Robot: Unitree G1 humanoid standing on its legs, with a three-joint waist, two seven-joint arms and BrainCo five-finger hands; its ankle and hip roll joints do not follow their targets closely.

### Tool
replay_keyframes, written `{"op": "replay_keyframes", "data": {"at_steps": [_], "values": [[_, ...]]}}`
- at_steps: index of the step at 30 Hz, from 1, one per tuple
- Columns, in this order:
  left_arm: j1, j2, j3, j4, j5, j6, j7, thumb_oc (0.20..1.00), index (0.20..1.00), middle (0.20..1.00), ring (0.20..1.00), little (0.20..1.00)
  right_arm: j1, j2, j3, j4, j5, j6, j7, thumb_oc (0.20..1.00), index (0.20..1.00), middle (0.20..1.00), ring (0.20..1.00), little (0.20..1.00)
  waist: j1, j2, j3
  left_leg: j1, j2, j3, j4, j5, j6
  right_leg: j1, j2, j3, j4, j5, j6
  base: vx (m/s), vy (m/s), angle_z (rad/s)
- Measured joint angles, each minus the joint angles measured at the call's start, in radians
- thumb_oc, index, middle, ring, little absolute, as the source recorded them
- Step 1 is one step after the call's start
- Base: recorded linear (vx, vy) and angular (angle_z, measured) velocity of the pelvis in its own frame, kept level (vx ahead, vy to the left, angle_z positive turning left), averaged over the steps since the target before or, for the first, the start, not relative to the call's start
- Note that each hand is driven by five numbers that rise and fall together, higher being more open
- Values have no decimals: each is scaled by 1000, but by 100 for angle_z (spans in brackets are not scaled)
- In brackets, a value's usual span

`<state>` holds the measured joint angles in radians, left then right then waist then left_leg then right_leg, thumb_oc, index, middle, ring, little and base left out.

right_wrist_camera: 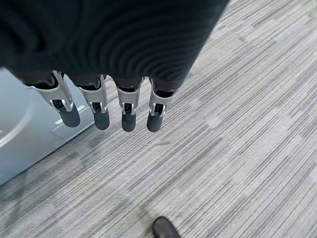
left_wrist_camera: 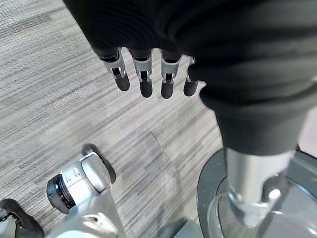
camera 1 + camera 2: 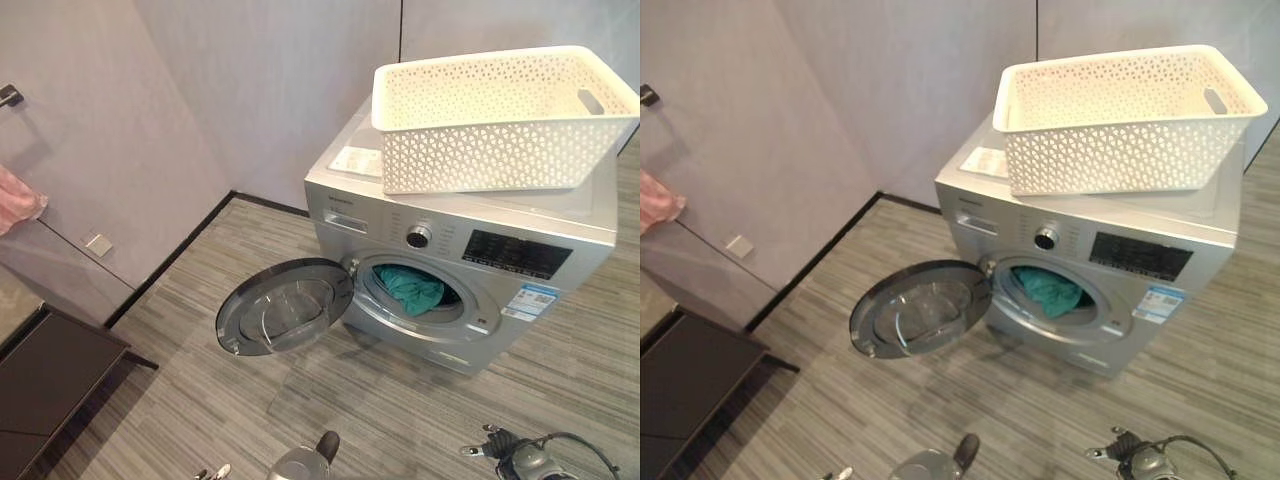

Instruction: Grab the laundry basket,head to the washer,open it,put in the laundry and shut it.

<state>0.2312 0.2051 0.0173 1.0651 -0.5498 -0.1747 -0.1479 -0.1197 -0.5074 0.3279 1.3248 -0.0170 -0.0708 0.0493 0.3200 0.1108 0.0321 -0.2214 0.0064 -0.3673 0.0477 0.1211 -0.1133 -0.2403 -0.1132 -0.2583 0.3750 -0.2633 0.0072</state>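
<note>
At centre right we see the washer (image 3: pixel 460 270) with its door (image 3: pixel 285 305) swung wide open and teal laundry (image 3: pixel 410 290) inside the drum. The white basket (image 3: pixel 495 120) sits on top of it, upper right. Our left hand (image 2: pixel 143 74) and right hand (image 1: pixel 114 106) hang with fingers relaxed, holding nothing, above the floor (image 3: pixel 330 400).
</note>
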Motion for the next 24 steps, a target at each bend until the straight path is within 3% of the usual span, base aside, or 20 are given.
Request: {"op": "replay_keyframes", "data": {"at_steps": [2,3,4,5,6,9,11,12,13,16,21,23,24], "values": [[-21,3,-1,-17,-1,-5,5,1000,1000,1000,1000,1000,-18,-21,-1,-3,1,7,-2,1000,1000,1000,1000,1000,13,-19,31,-15,-7,-47,-38,97,15,-20,-4,-8,1,24,-42,-140,-64,34],[-35,14,-10,-15,-1,-5,11,1000,1000,1000,1000,1000,-35,-24,-3,-3,2,5,-1,1000,1000,1000,1000,1000,14,-39,48,-31,-15,-66,-53,177,-23,-36,-7,-13,9,33,-55,-102,3,30],[-61,29,-24,-18,0,-5,13,1000,1000,1000,1000,1000,-29,-32,-16,-7,2,4,-1,1000,1000,1000,1000,1000,10,-60,61,-48,-9,-53,-73,211,-43,-29,-40,-60,-20,49,-70,-109,9,63],[-79,33,-18,-17,-1,-5,15,1000,1000,1000,1000,1000,-26,-39,-39,-14,2,1,-2,1000,1000,1000,1000,1000,-6,-66,67,-61,5,-3,-69,196,-22,-6,-40,-97,-56,67,-82,-80,8,127],[-92,42,14,-49,-12,-6,14,1000,1000,1000,1000,1000,-13,-48,-82,-26,4,1,-3,1000,1000,1000,1000,1000,-29,-91,89,-39,58,71,-70,172,1,61,-23,-140,-138,96,-100,-49,2,106],[-67,61,28,-76,-40,-5,15,1000,1000,1000,1000,1000,-33,-55,-84,-44,7,0,-5,1000,1000,1000,1000,1000,-22,-112,108,63,90,-45,-52,144,-33,84,11,-110,-170,110,-92,-45,89,-2],[-62,62,56,-71,-40,-1,15,1000,1000,1000,1000,1000,-49,-56,-82,-57,16,0,-1,1000,1000,1000,1000,1000,-26,-96,109,109,76,-121,-54,104,-65,98,39,-95,-191,135,-84,-16,122,-29],[-68,62,75,-68,-40,-1,16,1000,1000,1000,1000,1000,-48,-56,-82,-55,16,1,0,1000,1000,1000,1000,1000,-28,-80,112,129,68,-113,-58,80,-60,118,51,-98,-207,143,-82,0,139,-14],[-71,66,86,-82,-40,-4,14,1000,1000,1000,1000,1000,-35,-56,-82,-46,15,4,5,1000,1000,1000,1000,1000,-33,-61,106,150,47,-114,-74,57,-31,139,56,-106,-230,140,-72,3,92,-1],[-74,68,79,-99,-40,-11,12,1000,1000,1000,1000,1000,-21,-54,-86,-44,15,4,17,1000,1000,1000,1000,1000,-31,-49,98,154,43,-118,-78,54,-25,150,54,-106,-245,148,-59,3,147,2],[-63,69,84,-106,-28,-11,7,1000,1000,1000,1000,1000,8,-34,-114,-45,13,5,19,1000,1000,1000,1000,1000,-25,-19,71,184,13,-115,-94,9,10,183,22,-104,-281,189,-21,-57,165,1],[-60,70,93,-110,-28,-16,7,1000,1000,1000,1000,1000,29,-22,-129,-46,13,4,21,1000,1000,1000,1000,1000,-17,-2,59,190,-7,-112,-91,-16,43,185,-2,-107,-277,186,2,-70,131,6],[-59,71,93,-120,-27,-17,7,1000,1000,1000,1000,1000,35,-22,-130,-44,14,5,21,1000,1000,1000,1000,1000,-17,5,52,192,-13,-111,-92,-33,43,181,-10,-104,-274,188,19,-72,149,4]]}}
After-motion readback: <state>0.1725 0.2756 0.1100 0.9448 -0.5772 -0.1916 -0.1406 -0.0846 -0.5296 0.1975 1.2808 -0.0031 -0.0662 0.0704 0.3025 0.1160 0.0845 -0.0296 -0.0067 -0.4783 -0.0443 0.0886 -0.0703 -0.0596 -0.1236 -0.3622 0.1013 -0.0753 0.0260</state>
